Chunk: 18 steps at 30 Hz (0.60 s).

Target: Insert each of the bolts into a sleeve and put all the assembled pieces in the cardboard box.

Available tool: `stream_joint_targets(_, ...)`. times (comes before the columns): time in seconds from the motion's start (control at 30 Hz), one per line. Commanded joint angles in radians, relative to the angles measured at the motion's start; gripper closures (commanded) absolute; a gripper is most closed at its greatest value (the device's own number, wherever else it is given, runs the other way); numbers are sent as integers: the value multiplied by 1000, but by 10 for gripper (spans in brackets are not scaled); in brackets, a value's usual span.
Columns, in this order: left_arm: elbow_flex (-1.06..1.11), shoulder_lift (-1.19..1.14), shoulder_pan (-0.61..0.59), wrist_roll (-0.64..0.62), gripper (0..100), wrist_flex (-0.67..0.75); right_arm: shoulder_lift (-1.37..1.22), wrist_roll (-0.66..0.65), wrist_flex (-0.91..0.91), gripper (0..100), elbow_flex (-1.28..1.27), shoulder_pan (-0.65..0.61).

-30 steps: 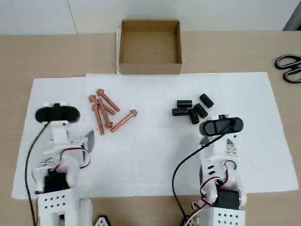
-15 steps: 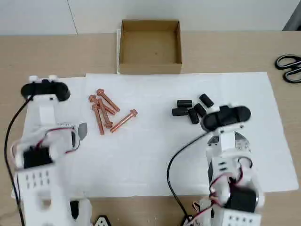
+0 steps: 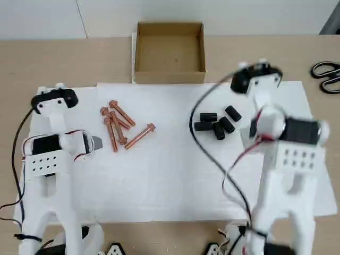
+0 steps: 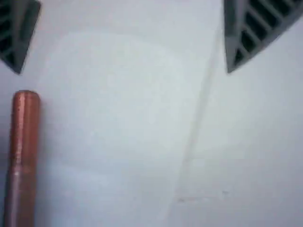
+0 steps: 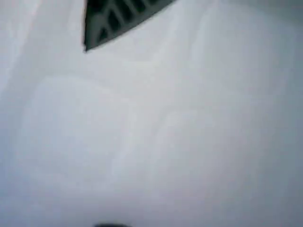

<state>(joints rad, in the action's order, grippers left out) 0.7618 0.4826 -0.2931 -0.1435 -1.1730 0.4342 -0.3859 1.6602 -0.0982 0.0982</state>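
Logging high view (M.): copper bolts (image 3: 121, 127) lay heaped on the white sheet (image 3: 170, 175). Their long axes ran mostly far-to-near, and they sat just inboard of the left pincer (image 3: 94, 143). Left arm was the nearer one.

K.: And the sleeves?

M.: Black sleeves (image 3: 215, 123) were clustered inboard of the right pincer (image 3: 254, 129). Cardboard box (image 3: 170, 25) stood empty at the far side of the bench (image 3: 32, 58).

K.: Left wrist view?

M.: Left pincer was spread wide, with nothing between. One bolt shaft (image 4: 21, 156) ended just off one fingertip (image 4: 14, 38), outside the gap. Judged: a sideways shift was needed to straddle it across its axis.

K.: Right wrist view?

M.: Mostly bare sheet under the right pincer. Could not tell whether it was spread or pressed together.
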Motion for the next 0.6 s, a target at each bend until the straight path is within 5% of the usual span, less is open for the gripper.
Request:
stream_joint_targets(0.0,-41,-2,-2,-69,738,26,-84,-38,27,842,229,2)
stream_joint_targets(0.27,179,5,-2,-149,738,338,-298,38,-33,842,301,-56)
stream_joint_targets(0.57,183,-2,0,-149,738,348,-618,213,19,843,595,-62)
